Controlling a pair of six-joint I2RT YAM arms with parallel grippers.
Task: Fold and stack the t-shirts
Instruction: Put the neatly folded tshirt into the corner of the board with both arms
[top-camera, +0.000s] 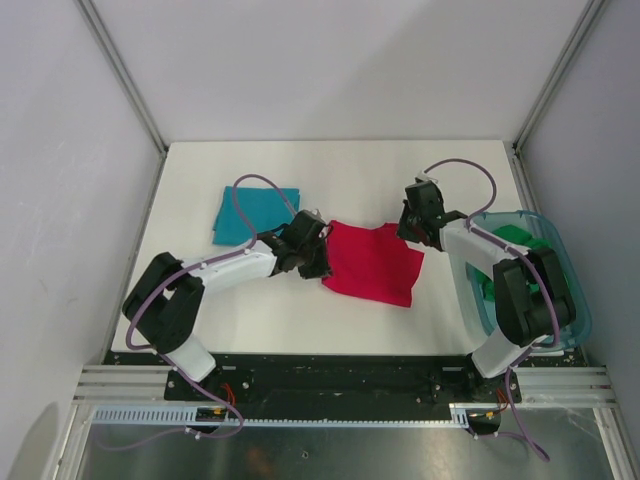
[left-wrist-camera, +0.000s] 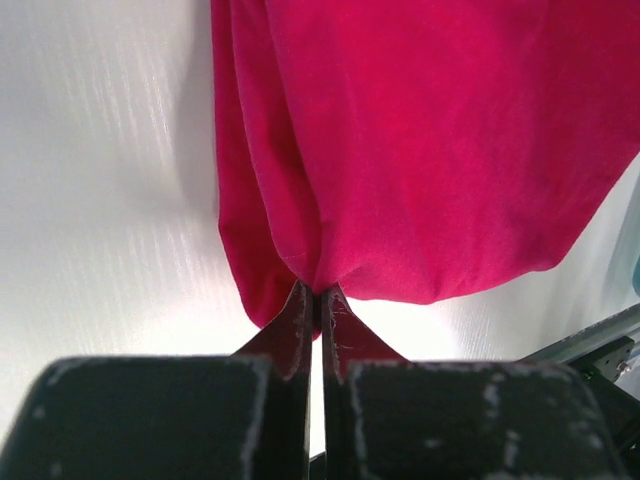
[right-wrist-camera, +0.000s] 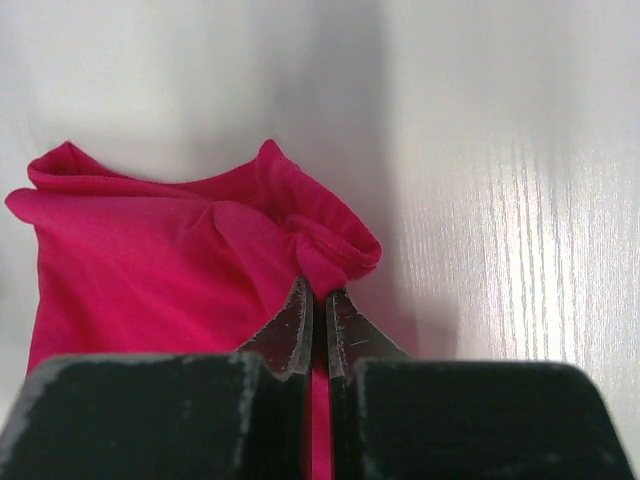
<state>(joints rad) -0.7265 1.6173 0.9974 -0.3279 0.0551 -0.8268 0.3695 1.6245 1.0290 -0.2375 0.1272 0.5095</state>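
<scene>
The crimson-red t-shirt (top-camera: 372, 262) lies partly folded in the middle of the white table. My left gripper (top-camera: 318, 262) is shut on its left edge, pinching a fold of red cloth (left-wrist-camera: 400, 150) between the fingertips. My right gripper (top-camera: 410, 235) is shut on the shirt's far right corner, where a rolled hem (right-wrist-camera: 335, 245) bunches at the tips. The teal-blue t-shirt (top-camera: 254, 214) rests folded flat at the back left. The bright green t-shirt (top-camera: 515, 245) sits bundled inside the tub.
A see-through blue-green plastic tub (top-camera: 570, 300) stands at the table's right side, beside the right arm. The table's front edge (top-camera: 330, 352) meets a black rail. Grey walls close in on both sides.
</scene>
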